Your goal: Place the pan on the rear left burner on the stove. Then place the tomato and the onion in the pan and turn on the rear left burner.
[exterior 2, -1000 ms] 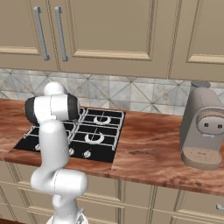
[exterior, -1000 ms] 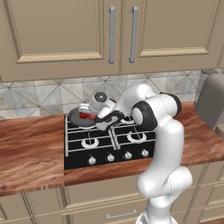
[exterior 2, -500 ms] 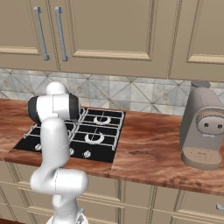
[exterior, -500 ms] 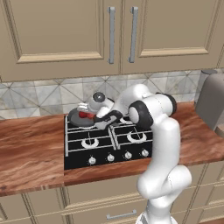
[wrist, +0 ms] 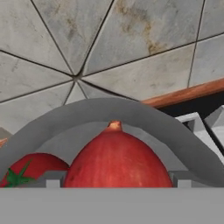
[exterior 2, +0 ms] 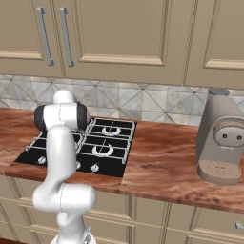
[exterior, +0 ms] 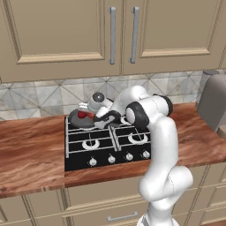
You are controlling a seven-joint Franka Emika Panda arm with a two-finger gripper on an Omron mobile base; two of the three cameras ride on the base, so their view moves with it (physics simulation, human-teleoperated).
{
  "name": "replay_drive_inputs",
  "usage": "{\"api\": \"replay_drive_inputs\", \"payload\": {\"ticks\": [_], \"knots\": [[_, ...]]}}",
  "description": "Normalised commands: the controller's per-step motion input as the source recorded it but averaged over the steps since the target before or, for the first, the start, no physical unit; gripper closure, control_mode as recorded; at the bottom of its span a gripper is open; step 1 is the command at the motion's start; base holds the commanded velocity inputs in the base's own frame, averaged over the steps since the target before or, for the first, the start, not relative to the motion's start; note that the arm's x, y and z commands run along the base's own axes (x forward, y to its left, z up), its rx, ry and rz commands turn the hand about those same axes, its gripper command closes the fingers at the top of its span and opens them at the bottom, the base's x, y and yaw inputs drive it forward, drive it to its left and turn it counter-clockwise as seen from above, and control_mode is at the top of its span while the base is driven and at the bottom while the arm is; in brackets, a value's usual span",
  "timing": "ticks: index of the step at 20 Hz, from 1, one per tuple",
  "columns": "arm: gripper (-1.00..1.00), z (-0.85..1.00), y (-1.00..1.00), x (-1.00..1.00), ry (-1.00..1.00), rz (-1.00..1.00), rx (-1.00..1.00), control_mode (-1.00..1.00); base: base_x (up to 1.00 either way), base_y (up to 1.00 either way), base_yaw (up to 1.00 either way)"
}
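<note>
No writing, label, brand, number or sign can be read anywhere: the cabinet doors, the tiled wall, the stove and the machine on the counter all appear unmarked.

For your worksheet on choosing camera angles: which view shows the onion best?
The hand view: the onion sits close and central inside the pan, beside the tomato. In the left base view the pan holds only a small red patch behind the hand. In the right base view the arm blocks that burner.
</note>
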Motion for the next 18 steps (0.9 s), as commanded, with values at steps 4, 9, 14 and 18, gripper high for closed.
{"api": "replay_drive_inputs", "payload": {"ticks": [4,9,14,18], "knots": [[1.0,-0.08,0.0,0.18,0.0,0.0,0.0,-1.0,0.0,0.0,0.0],[1.0,0.0,0.0,0.05,0.0,0.0,0.0,-1.0,0.0,0.0,0.0],[-1.0,0.0,0.0,0.0,0.0,0.0,0.0,-1.0,0.0,0.0,0.0],[-1.0,0.0,0.0,0.0,0.0,0.0,0.0,-1.0,0.0,0.0,0.0]]}}
